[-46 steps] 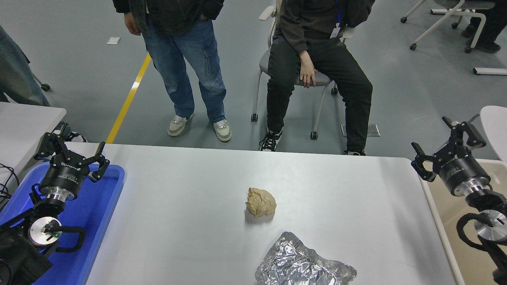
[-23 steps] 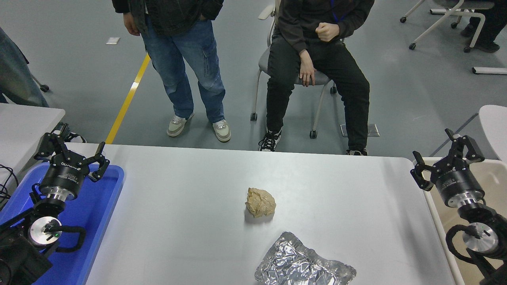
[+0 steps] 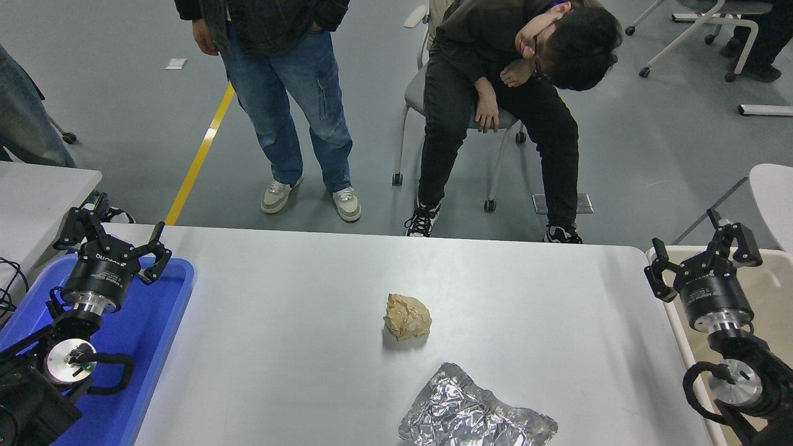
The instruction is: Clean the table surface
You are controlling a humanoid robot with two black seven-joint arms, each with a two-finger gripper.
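The table surface (image 3: 297, 291) is a wide white-grey top with rounded corners. A crumpled ball of brown paper (image 3: 407, 316) lies near its middle. A crinkled silver foil wrapper (image 3: 476, 416) lies flat at the front edge. My right gripper (image 3: 702, 250) is open at the table's right edge, over a beige tray (image 3: 777, 291), empty. My left gripper (image 3: 113, 233) stands open and parked at the left, above a blue tray (image 3: 148, 322), also empty.
A smaller white table (image 3: 37, 192) adjoins at the far left. Beyond the far edge one person stands (image 3: 285, 93) and another sits on a chair, leaning forward (image 3: 508, 93). Office chairs stand at the top right.
My right arm has shifted toward the lower left and its gripper has dropped slightly. The seated person has bent forward and down. The paper ball, foil and left arm have not moved.
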